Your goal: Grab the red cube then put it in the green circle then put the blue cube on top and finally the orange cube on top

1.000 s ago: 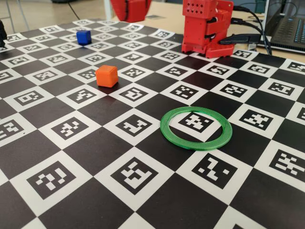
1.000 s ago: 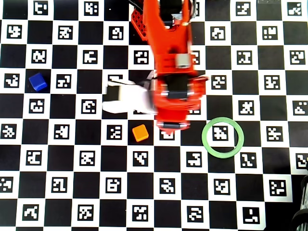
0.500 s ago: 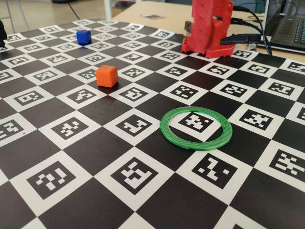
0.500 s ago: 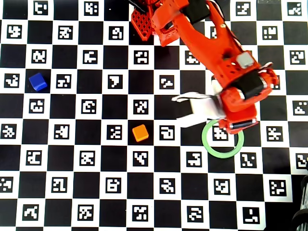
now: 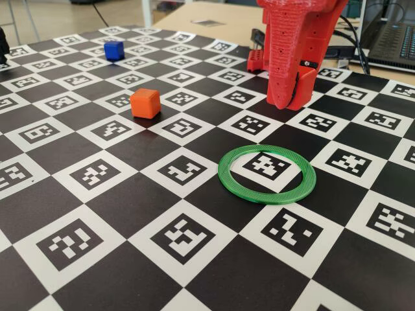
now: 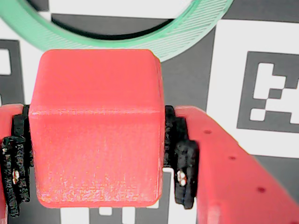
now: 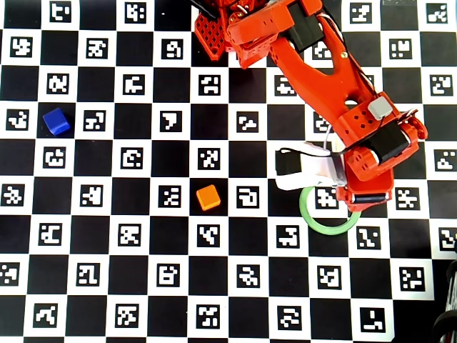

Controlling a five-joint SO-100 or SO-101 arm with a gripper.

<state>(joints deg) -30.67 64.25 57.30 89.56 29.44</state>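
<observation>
In the wrist view the red cube (image 6: 96, 126) fills the space between the black pads (image 6: 180, 161) of my gripper (image 6: 96, 158), which is shut on it. The green circle (image 6: 191, 28) curves across the board just beyond the cube. The fixed view has my gripper (image 5: 290, 102) hanging just behind the far rim of the green circle (image 5: 266, 198), and the cube cannot be told apart from the red fingers there. From overhead, the arm's wrist covers the upper part of the green circle (image 7: 314, 224). The orange cube (image 7: 208, 197) and the blue cube (image 7: 56, 121) sit apart to the left.
The board (image 5: 97, 194) is a black-and-white checker of printed markers. The arm's red base (image 7: 214, 28) stands at the board's top edge in the overhead view. A laptop (image 5: 392, 39) and cables (image 5: 337, 55) lie beyond the far right edge.
The arm has swung from the board's middle to the right, over the green circle. The gripper has come down into the fixed view behind the ring. Orange and blue cubes have not moved.
</observation>
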